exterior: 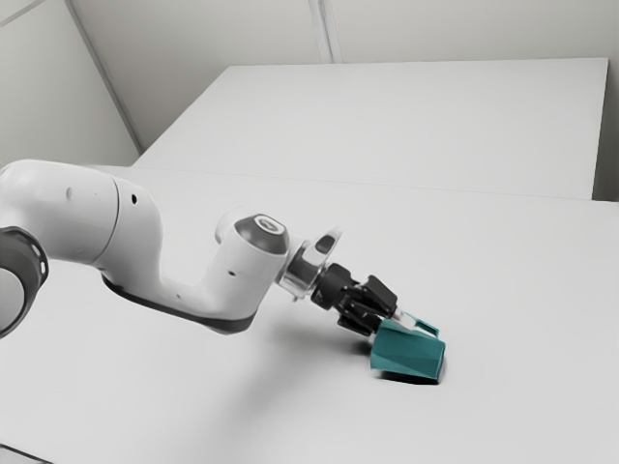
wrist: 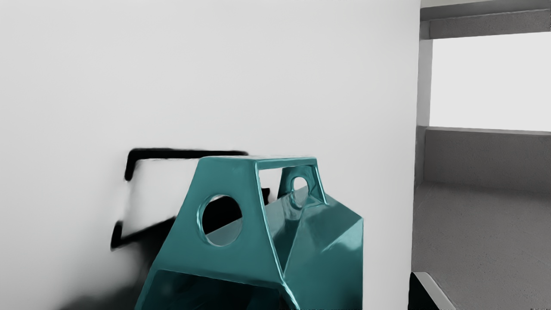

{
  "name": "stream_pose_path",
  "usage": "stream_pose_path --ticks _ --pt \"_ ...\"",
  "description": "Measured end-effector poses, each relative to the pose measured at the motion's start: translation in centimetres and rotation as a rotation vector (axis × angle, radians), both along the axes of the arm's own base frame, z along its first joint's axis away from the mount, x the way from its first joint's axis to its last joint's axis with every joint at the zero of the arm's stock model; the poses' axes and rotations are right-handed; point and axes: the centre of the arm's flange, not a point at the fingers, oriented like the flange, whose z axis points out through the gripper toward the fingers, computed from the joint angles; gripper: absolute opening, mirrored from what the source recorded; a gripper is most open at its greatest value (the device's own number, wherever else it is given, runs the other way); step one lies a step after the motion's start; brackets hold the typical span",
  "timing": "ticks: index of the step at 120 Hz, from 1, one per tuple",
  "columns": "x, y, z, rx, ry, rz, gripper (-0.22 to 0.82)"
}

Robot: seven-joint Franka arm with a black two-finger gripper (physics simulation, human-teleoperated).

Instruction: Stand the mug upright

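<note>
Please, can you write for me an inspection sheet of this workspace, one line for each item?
Surface: smooth white table, dark shadow beside the mug.
Job's things: glossy teal faceted mug, lying on its side, angular handle uppermost, mouth toward the gripper; not upright.
Clutter: thin dark edge in the exterior view's lower left corner, cannot tell what it is.
Gripper: black two-finger gripper close at the mug, jaws open.
Cables: nothing seen.
Surroundings: pale plain walls; rough grey structure with a bright opening.
</note>
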Motion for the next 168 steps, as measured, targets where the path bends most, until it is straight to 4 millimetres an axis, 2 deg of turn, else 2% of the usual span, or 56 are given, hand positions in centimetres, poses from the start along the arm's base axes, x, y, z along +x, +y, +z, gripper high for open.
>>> stream_pose_path --ticks 19,45,61,69,82,89,103,121,136,148,168 --pt "0.2 -0.6 1.0 -0.007 -0.038 -0.023 -0.06" --pt "-0.1 -1.6 3.7 -0.012 -0.105 -0.056 -0.14" --pt "-0.2 -1.2 8.4 0.019 -0.202 -0.083 -0.16" --pt "-0.2 -0.6 11.7 0.102 -0.277 -0.140 -0.17" --pt "1.1 0.5 16.0 0.281 -0.371 -0.264 -0.17" --pt "1.5 1.6 17.4 0.380 -0.390 -0.313 -0.17" --pt "2.1 4.0 18.7 0.591 -0.396 -0.379 -0.18" --pt "2.9 7.5 19.7 0.806 -0.373 -0.383 -0.18" --pt "3.5 11.1 19.3 0.908 -0.318 -0.330 -0.18" --pt "4.0 14.5 18.1 0.965 -0.272 -0.266 -0.18" --pt "4.9 20.2 14.7 1.013 -0.193 -0.145 -0.18"
